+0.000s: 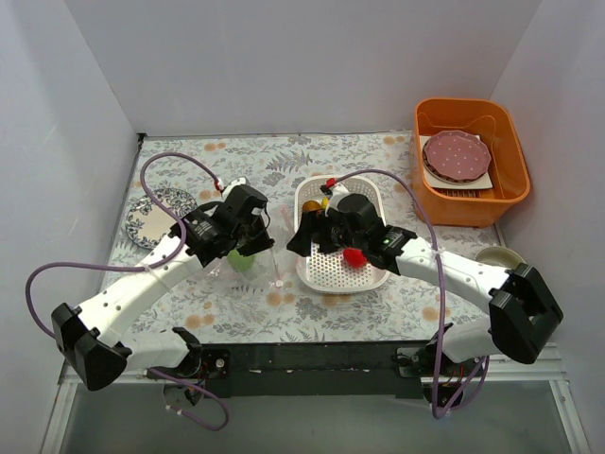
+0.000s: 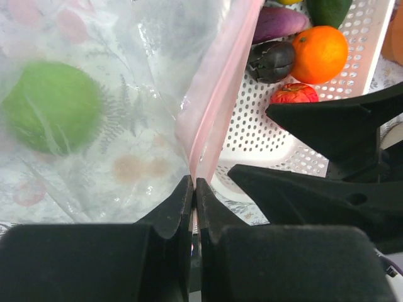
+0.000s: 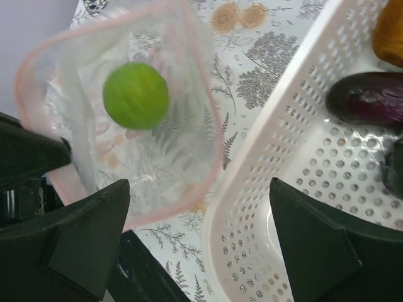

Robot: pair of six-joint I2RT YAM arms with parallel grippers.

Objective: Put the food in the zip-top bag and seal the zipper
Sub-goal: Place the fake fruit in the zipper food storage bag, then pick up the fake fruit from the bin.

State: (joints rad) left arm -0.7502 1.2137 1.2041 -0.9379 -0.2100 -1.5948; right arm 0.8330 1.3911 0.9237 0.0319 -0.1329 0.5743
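Note:
The clear zip-top bag (image 3: 157,145) lies on the table left of the white basket (image 3: 277,189), its mouth held open. A light-green ball (image 3: 135,95) sits inside it, also seen in the left wrist view (image 2: 50,107). My left gripper (image 2: 194,184) is shut on the bag's pink zipper strip (image 2: 217,94). My right gripper (image 3: 198,189) is open and empty above the basket's left rim, beside the bag mouth. The basket holds the purple eggplant (image 2: 277,24), orange (image 2: 319,53), red ball (image 2: 294,94), avocado (image 2: 329,9) and a dark fruit (image 2: 272,61).
An orange bin (image 1: 470,203) with plates stands at the back right. A patterned plate (image 1: 156,216) lies at the left and a small bowl (image 1: 496,255) at the right. White walls close in the table on three sides.

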